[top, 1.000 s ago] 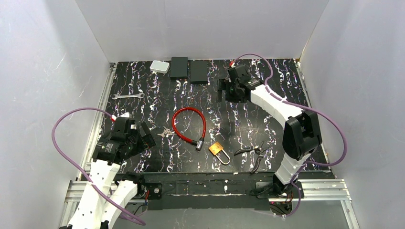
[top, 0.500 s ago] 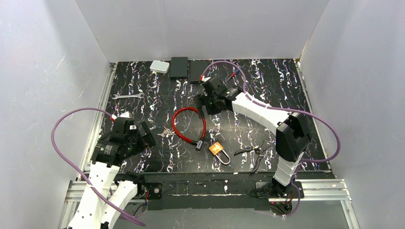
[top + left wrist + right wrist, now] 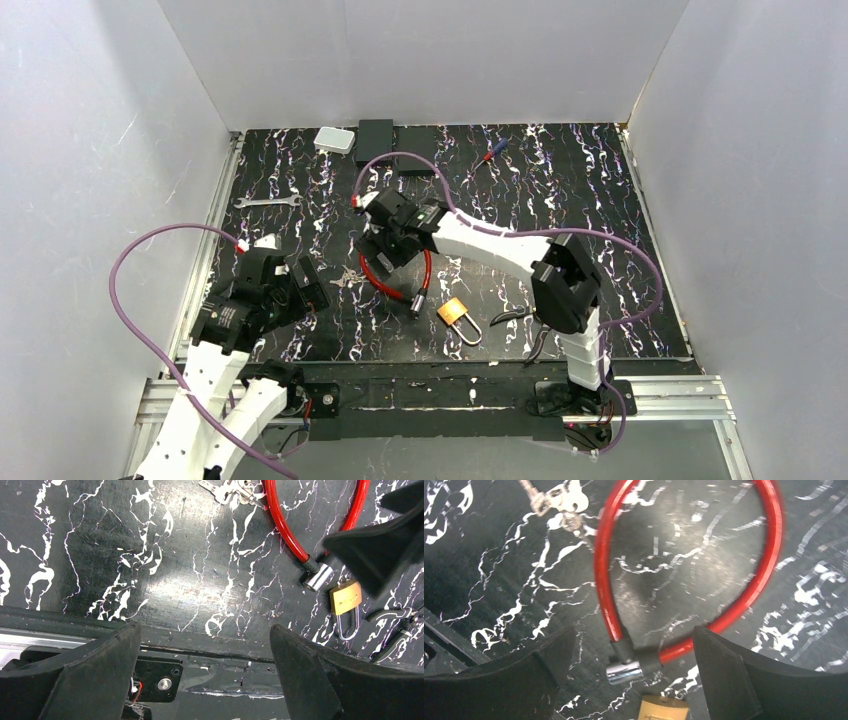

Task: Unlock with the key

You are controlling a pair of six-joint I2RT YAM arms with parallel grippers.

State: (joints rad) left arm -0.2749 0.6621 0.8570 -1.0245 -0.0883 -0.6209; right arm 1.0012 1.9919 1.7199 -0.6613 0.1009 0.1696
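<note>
A red cable lock (image 3: pixel 429 262) lies looped mid-table, its silver cylinder end (image 3: pixel 419 301) pointing near. A bunch of silver keys (image 3: pixel 345 278) lies just left of the loop. A brass padlock (image 3: pixel 455 312) lies right of the cylinder. My right gripper (image 3: pixel 385 248) hovers open over the loop; its wrist view shows the cable (image 3: pixel 769 555), the cylinder (image 3: pixel 626 670), the keys (image 3: pixel 559 502) and the padlock (image 3: pixel 664 710), with the open jaws (image 3: pixel 634 665) holding nothing. My left gripper (image 3: pixel 305 285) is open and empty left of the keys (image 3: pixel 232 490).
Black pliers (image 3: pixel 530 320) lie near right. A wrench (image 3: pixel 268 202) lies far left. Two black boxes (image 3: pixel 376 140) and a white box (image 3: pixel 334 140) stand at the back, with a screwdriver (image 3: pixel 495 150) to their right. White walls enclose the table.
My right arm has swung from the back right to the left and nearer, now over the red cable lock. My left arm has barely moved.
</note>
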